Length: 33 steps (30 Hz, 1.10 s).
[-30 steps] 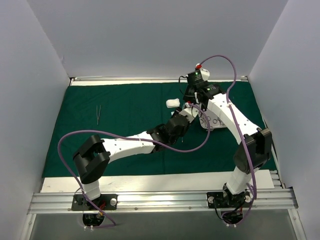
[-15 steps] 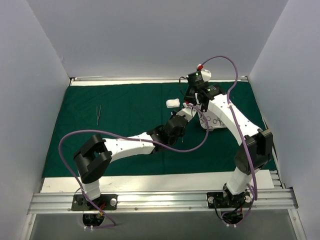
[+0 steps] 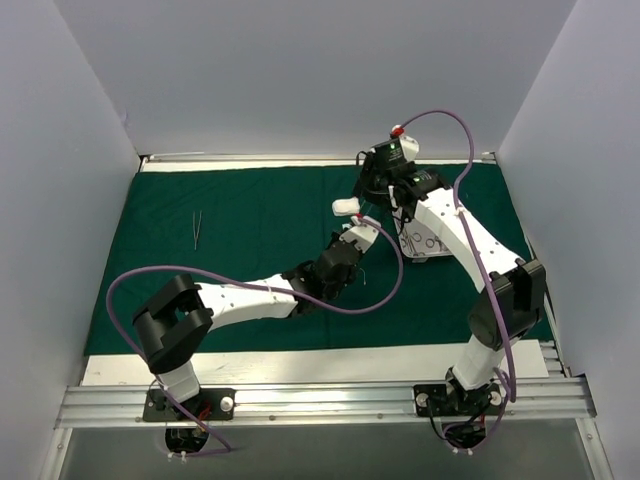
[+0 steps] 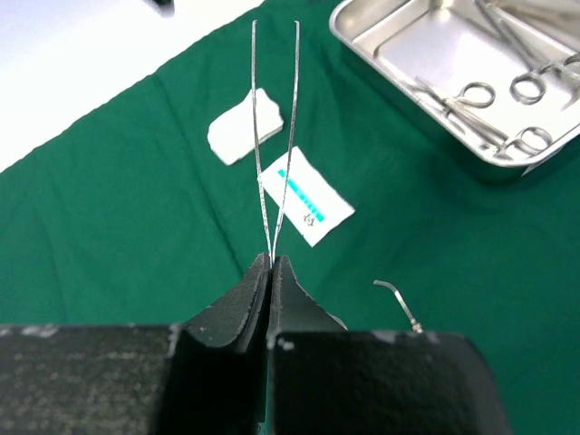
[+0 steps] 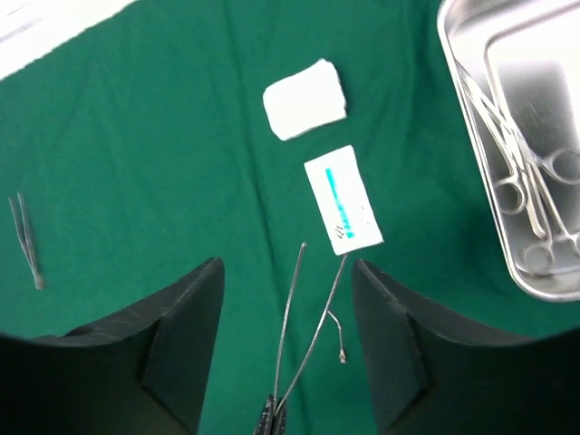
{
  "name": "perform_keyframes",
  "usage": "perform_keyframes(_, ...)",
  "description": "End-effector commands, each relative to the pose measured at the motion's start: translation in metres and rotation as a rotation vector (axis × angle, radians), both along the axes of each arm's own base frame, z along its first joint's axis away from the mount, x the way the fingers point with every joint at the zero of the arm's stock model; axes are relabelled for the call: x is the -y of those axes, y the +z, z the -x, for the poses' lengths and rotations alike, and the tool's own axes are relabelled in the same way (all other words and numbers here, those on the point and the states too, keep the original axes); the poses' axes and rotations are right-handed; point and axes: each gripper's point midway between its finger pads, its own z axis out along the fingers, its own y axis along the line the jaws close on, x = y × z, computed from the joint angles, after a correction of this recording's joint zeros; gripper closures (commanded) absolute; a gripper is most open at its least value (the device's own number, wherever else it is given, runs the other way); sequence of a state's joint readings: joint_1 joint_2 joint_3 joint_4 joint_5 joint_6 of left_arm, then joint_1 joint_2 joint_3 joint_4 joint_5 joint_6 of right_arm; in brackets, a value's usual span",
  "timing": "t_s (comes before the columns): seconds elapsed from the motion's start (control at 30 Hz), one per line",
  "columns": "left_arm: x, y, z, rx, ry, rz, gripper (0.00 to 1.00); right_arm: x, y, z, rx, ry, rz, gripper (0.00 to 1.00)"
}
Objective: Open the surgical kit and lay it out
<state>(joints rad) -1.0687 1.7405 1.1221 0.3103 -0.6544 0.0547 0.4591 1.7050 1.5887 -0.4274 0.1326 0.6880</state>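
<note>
The left gripper (image 4: 272,263) has drawn back leftward, clamped on the tweezers (image 4: 273,246) above the drape (image 4: 118,236) near the packet (image 4: 308,198). The right gripper (image 5: 285,265) hangs with fingers apart. Lower slowly and lay them flat, clear of the packet.

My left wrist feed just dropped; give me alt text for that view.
The left hand is shut on the joined end of tweezers, prongs pointing away above the green drape. Beyond lie a gauze wad, a white packet and a steel tray of instruments.

Green drape (image 4: 109,227) spread flat; steel tray (image 4: 435,45) holds instruments (image 4: 507,83); gauze (image 4: 237,127), packet (image 4: 308,195) nearby; left tool (image 4: 272,267) grips tweezers (image 4: 272,246)
</note>
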Motion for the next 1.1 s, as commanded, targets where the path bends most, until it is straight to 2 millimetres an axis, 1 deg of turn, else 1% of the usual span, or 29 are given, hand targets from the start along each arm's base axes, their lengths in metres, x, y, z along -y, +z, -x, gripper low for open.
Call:
perform_keyframes(0.0,-0.016,0.03,-0.007,0.032,0.053,0.115,0.98,0.001,0.056,-0.008,0.133,-0.002,-0.068,0.43)
perform_keyframes(0.03,-0.021,0.023,-0.007,0.01,0.067,0.131,0.98,0.008,0.058,-0.011,0.139,-0.013,-0.072,0.41)
perform_keyframes(0.07,-0.028,0.025,-0.008,0.005,0.077,0.139,0.98,0.011,0.064,-0.01,0.149,-0.005,-0.084,0.35)
perform_keyframes(0.1,-0.038,0.024,-0.014,0.001,0.099,0.145,0.98,0.015,0.065,-0.011,0.158,-0.003,-0.086,0.32)
perform_keyframes(0.13,-0.045,0.017,-0.015,-0.019,0.112,0.148,0.98,0.02,0.067,-0.011,0.165,-0.009,-0.087,0.29)
perform_keyframes(0.17,-0.052,0.017,-0.017,-0.026,0.124,0.156,0.98,0.031,0.074,-0.012,0.184,-0.025,-0.092,0.23)
perform_keyframes(0.2,-0.068,0.021,-0.023,-0.03,0.154,0.165,0.98,0.036,0.077,-0.012,0.196,-0.03,-0.093,0.21)
perform_keyframes(0.23,-0.076,0.02,-0.025,-0.041,0.171,0.181,0.98,0.044,0.075,-0.011,0.196,-0.032,-0.077,0.19)
perform_keyframes(0.27,-0.088,0.018,-0.025,-0.056,0.182,0.179,0.98,0.057,0.081,-0.01,0.212,-0.052,-0.073,0.15)
perform_keyframes(0.3,-0.098,0.019,-0.027,-0.062,0.198,0.185,0.98,0.061,0.083,-0.01,0.219,-0.051,-0.07,0.13)
perform_keyframes(0.33,-0.115,0.019,-0.034,-0.072,0.234,0.197,0.98,0.067,0.081,-0.008,0.22,-0.045,-0.051,0.11)
perform_keyframes(0.37,-0.127,0.02,-0.032,-0.086,0.236,0.194,0.98,0.073,0.085,-0.005,0.233,-0.048,-0.043,0.08)
perform_keyframes(0.4,-0.136,0.021,-0.034,-0.09,0.248,0.195,0.98,0.079,0.086,-0.005,0.242,-0.052,-0.036,0.07)
perform_keyframes(0.43,-0.157,0.02,-0.041,-0.097,0.288,0.194,0.98,0.084,0.08,-0.003,0.232,-0.047,-0.014,0.05)
perform_keyframes(0.47,-0.167,0.018,-0.039,-0.125,0.283,0.189,0.98,0.087,0.082,0.0,0.243,-0.045,-0.01,0.03)
perform_keyframes(0.5,-0.178,0.018,-0.041,-0.141,0.295,0.188,0.98,0.089,0.081,-0.001,0.25,-0.045,-0.004,0.02)
perform_keyframes(0.53,-0.202,0.016,-0.049,-0.156,0.352,0.197,0.98,0.09,0.083,0.003,0.261,-0.036,0.0,0.02)
perform_keyframes(0.57,-0.215,0.016,-0.048,-0.174,0.377,0.193,0.98,0.092,0.071,0.006,0.242,-0.034,0.009,0.01)
perform_keyframes(0.6,-0.223,0.014,-0.048,-0.187,0.373,0.194,0.98,0.091,0.072,0.006,0.261,-0.029,0.007,0.0)
perform_keyframes(0.63,-0.232,0.016,-0.051,-0.186,0.383,0.2,0.98,0.09,0.073,0.01,0.274,-0.017,-0.005,0.0)
perform_keyframes(0.67,-0.254,0.009,-0.052,-0.213,0.429,0.185,0.98,0.089,0.06,0.014,0.253,-0.005,0.0,0.0)
perform_keyframes(0.73,-0.27,0.002,-0.054,-0.25,0.439,0.185,0.98,0.088,0.058,0.017,0.267,0.013,-0.008,0.0)
perform_keyframes(0.77,-0.289,0.001,-0.059,-0.257,0.481,0.195,0.98,0.085,0.048,0.02,0.248,0.036,-0.014,0.0)
perform_keyframes(0.8,-0.292,-0.002,-0.06,-0.275,0.461,0.202,0.98,0.084,0.047,0.021,0.246,0.043,-0.012,0.0)
perform_keyframes(0.83,-0.299,-0.003,-0.063,-0.283,0.47,0.202,0.98,0.084,0.045,0.023,0.245,0.048,-0.01,0.01)
perform_keyframes(0.87,-0.314,-0.008,-0.067,-0.297,0.504,0.201,0.98,0.085,0.042,0.025,0.242,0.057,0.0,0.01)
perform_keyframes(0.93,-0.321,-0.01,-0.072,-0.309,0.493,0.198,0.98,0.087,0.043,0.027,0.25,0.059,0.01,0.01)
perform_keyframes(1.0,-0.335,-0.017,-0.078,-0.321,0.516,0.187,0.98,0.09,0.041,0.028,0.256,0.053,0.027,0.01)
perform_keyframes(1.07,-0.341,-0.025,-0.085,-0.339,0.518,0.185,0.97,0.091,0.044,0.029,0.269,0.049,0.026,0.02)
